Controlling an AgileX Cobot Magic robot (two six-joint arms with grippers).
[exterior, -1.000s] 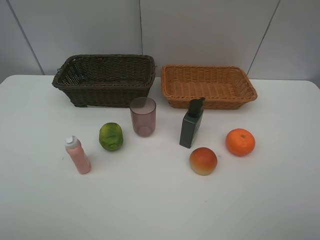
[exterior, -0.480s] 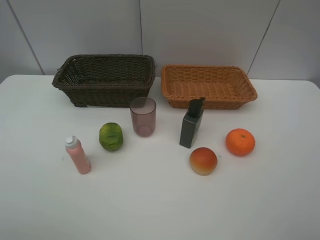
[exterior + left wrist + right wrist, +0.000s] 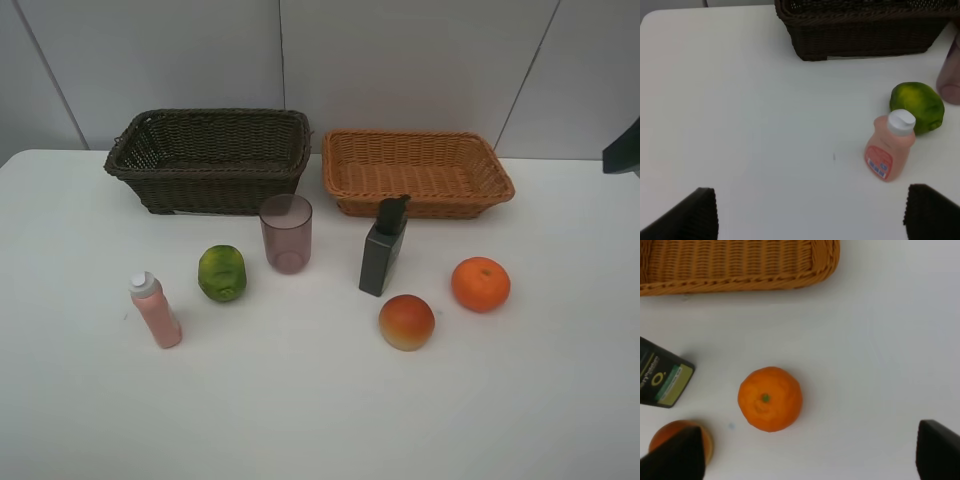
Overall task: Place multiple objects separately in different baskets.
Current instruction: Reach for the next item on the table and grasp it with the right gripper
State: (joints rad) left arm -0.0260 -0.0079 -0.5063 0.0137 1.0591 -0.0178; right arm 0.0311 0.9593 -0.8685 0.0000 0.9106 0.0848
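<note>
On the white table stand a pink white-capped bottle, a green fruit, a mauve cup, a dark pump bottle, a peach-like fruit and an orange. Behind them sit the dark brown basket and the orange-tan basket, both with nothing inside. My left gripper is open, short of the pink bottle and green fruit. My right gripper is open above the table, with the orange ahead of its fingers.
A dark part of the right arm shows at the right edge of the high view. The pump bottle and the tan basket's wall lie near the orange. A grey panelled wall stands behind the baskets.
A dark part of the right arm has come into the high view at its right edge. The objects and baskets have not moved.
</note>
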